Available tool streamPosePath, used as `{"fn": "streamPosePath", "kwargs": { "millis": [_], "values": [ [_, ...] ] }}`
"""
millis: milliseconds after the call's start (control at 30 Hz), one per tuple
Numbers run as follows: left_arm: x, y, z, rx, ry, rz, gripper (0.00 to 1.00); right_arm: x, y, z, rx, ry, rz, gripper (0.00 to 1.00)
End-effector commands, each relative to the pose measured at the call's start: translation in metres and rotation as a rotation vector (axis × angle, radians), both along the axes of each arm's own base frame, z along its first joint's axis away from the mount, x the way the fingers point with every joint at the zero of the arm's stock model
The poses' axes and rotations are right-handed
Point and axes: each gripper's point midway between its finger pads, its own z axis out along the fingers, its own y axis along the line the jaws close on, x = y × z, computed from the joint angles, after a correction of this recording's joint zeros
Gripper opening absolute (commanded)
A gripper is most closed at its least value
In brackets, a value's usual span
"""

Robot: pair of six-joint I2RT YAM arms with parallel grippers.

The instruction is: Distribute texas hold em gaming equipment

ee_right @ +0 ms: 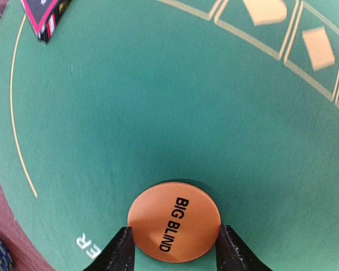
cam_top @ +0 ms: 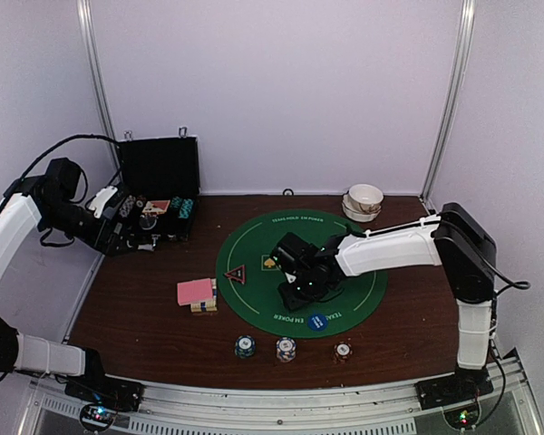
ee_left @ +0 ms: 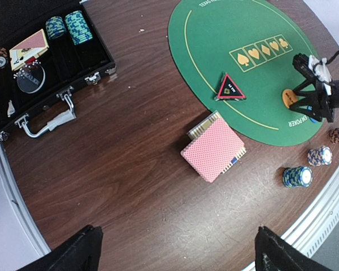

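On the round green felt mat (cam_top: 254, 245), toward its six o'clock, the right gripper (ee_right: 174, 237) straddles the flat orange round "BIG BLIND" disc (ee_right: 174, 217) rim to rim, grip undeterminable, left gripper (ee_left: 178, 234) spread empty; risk: the thin disc slips the jaws and skids.
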Motion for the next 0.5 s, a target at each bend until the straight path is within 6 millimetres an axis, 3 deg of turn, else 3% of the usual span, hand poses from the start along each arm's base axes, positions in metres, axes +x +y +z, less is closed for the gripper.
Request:
{"fn": "streamPosePath", "kwargs": {
  "millis": [0,233,467],
  "values": [
    [0.002,0.0,0.015,0.001,-0.052,-0.014,0.98,0.036,-0.012,-0.002,-0.069,-0.075,-0.03,0.45],
    [0.002,0.001,0.013,0.011,-0.054,-0.018,0.98,0.097,-0.019,0.005,-0.086,-0.127,-0.079,0.42],
    [0.0,0.002,0.01,0.017,-0.043,-0.025,0.97,0.149,-0.026,-0.004,-0.101,-0.139,-0.12,0.41]
  ]
}}
